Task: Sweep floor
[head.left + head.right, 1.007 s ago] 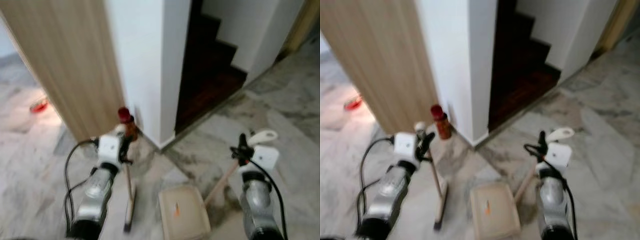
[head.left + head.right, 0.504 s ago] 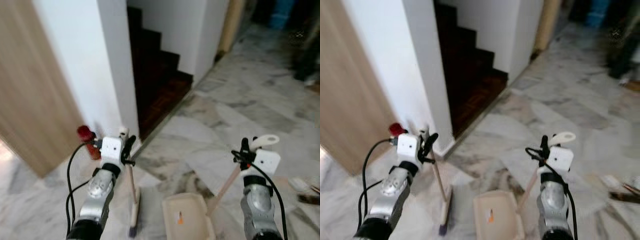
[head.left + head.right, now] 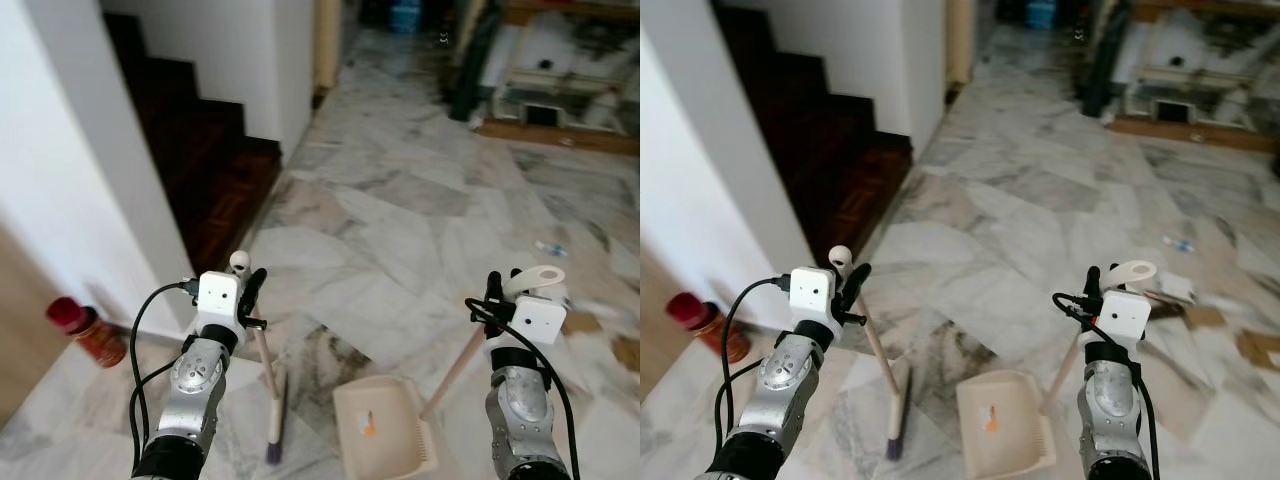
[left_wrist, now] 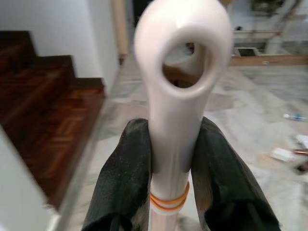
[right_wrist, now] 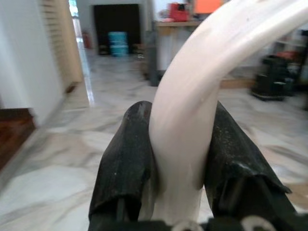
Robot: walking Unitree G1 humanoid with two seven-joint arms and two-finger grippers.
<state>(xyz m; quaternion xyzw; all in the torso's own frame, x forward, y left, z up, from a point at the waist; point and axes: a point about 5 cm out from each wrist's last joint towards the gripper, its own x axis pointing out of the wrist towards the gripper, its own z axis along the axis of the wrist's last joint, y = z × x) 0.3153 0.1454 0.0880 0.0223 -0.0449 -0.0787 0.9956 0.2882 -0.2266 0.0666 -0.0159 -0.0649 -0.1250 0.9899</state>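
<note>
My left gripper (image 3: 250, 292) is shut on the pale handle of a broom (image 3: 264, 357), whose dark bristle head (image 3: 275, 428) rests on the marble floor. In the left wrist view the black fingers (image 4: 122, 183) clamp the white looped handle end (image 4: 180, 72). My right gripper (image 3: 497, 300) is shut on the long handle (image 3: 453, 368) of a cream dustpan (image 3: 385, 432), which sits on the floor between my arms. The right wrist view has the fingers (image 5: 127, 159) pressed against the white curved grip (image 5: 192, 115).
A dark wooden staircase (image 3: 200, 160) and a white wall (image 3: 70, 200) stand to my left, with a red-capped bottle (image 3: 85, 330) at the wall's foot. Scraps of litter (image 3: 1185, 290) and brown pieces (image 3: 1260, 350) lie on the marble at right. Furniture (image 3: 560, 70) lines the far side.
The camera has swung right: the wooden panel has mostly left the view, and open marble floor with litter has come in. Both grippers hold the broom and the dustpan as before.
</note>
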